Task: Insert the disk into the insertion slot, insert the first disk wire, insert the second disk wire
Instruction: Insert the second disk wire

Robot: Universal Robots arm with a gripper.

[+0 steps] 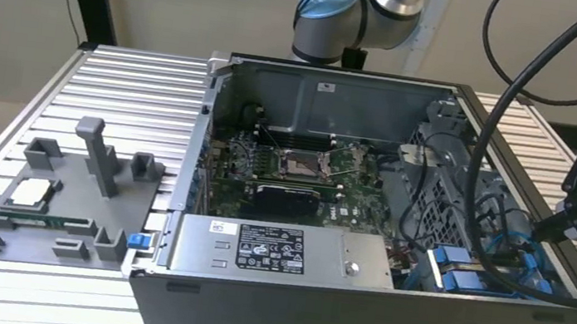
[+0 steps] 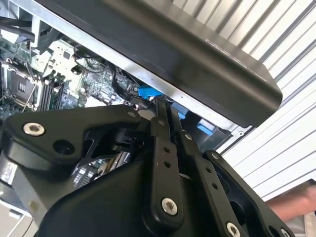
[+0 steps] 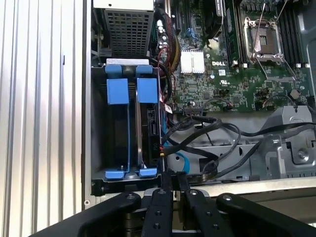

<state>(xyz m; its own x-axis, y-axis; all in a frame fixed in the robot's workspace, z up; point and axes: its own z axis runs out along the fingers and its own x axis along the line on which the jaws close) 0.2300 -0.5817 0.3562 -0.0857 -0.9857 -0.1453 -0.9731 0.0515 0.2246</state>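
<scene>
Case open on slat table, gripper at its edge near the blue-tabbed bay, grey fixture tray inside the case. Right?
No: the exterior view shows the grey fixture tray on the table outside the case, at the exterior view's left. The gripper near the blue-tabbed bay: correct.

Blue-framed disk (image 3: 149, 129) edge-on inside insertion slot (image 3: 105, 139)

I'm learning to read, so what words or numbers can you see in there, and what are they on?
Only "DELL" here can be quoted.
Label on the grey power-supply box: print too small to read.
White sticker on the case's back wall: too small.
Motherboard: white markings too small; a maker's logo, "DELL".
</scene>
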